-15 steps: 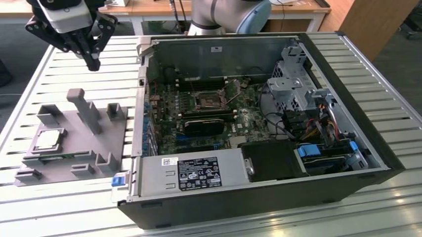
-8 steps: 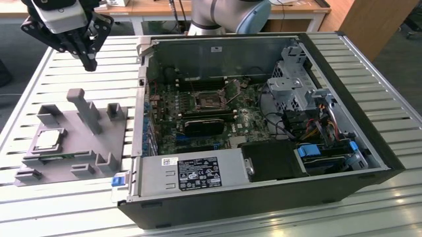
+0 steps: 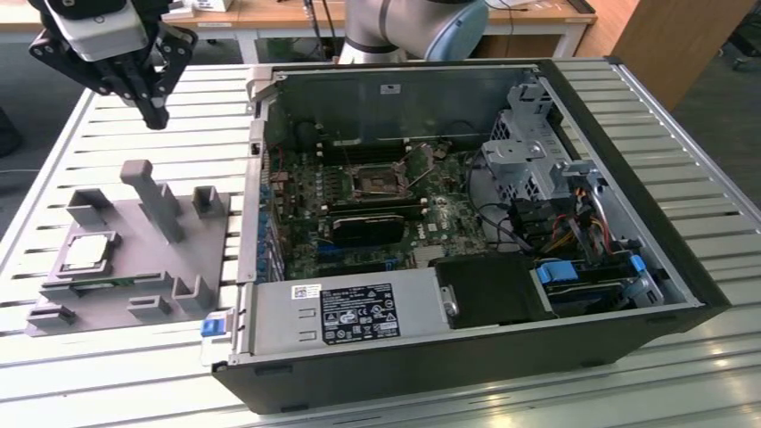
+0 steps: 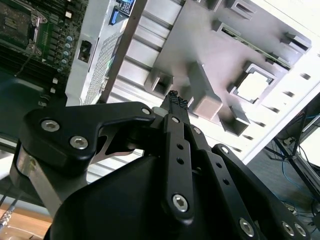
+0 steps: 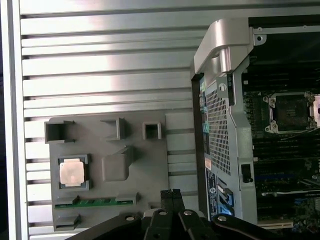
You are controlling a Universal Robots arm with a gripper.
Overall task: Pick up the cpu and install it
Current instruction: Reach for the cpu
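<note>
Not much ticked off yet, by the look of it. At the exterior view's left, the cpu (image 3: pixel 89 252) is found lying flat in its square pocket on the grey tray (image 3: pixel 205 263), which is parked on the slatted surface (image 3: pixel 666 116). The pincer (image 3: pixel 155 120) is hung in the air over the surface near that tray, well apart from the cpu. Its fingers are pressed together and nothing is gripped between them, and the same closed-up tips can be made out in both wrist views. Further right, the open computer case (image 3: pixel 476 357) is laid on its side just beside the tray, and the socket (image 3: pixel 383 181) on the board inside looks empty, as far as can be told. So the pick-up is judged not yet done, and the install is left as well.
</note>
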